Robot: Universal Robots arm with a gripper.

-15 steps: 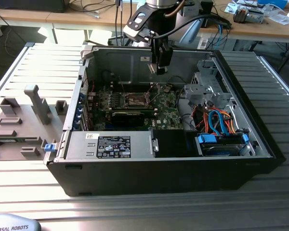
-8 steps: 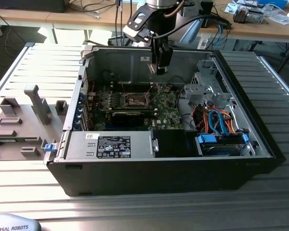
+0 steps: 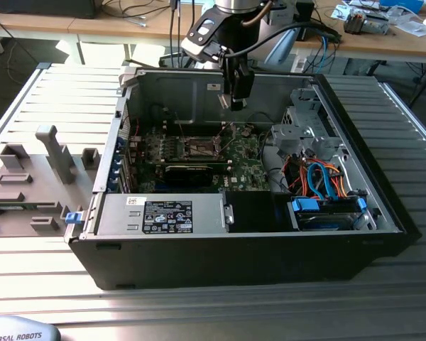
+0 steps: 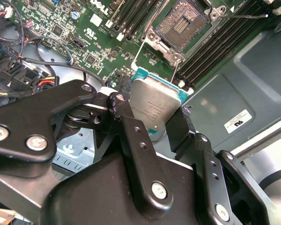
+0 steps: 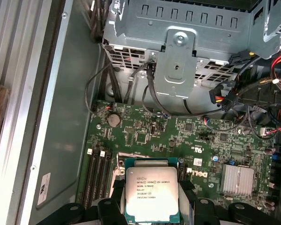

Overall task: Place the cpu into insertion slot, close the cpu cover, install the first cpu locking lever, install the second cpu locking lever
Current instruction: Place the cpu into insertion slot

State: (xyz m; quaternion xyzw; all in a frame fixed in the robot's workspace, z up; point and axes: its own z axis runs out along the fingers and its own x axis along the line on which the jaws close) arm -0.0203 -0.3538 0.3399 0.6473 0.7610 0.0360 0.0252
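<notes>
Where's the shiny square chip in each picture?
Exterior view: too small to tell; the claw hangs above the green motherboard.
Second wrist view: the cpu sits gripped in the claw, socket beyond.
First wrist view: cpu in the claw, over the motherboard.
Shared landmark: the motherboard.

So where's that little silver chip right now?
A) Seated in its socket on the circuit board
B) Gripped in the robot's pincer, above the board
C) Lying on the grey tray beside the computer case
B: in the second wrist view the cpu is clamped in the pincer, above the board, while the socket lies open and empty.
</notes>
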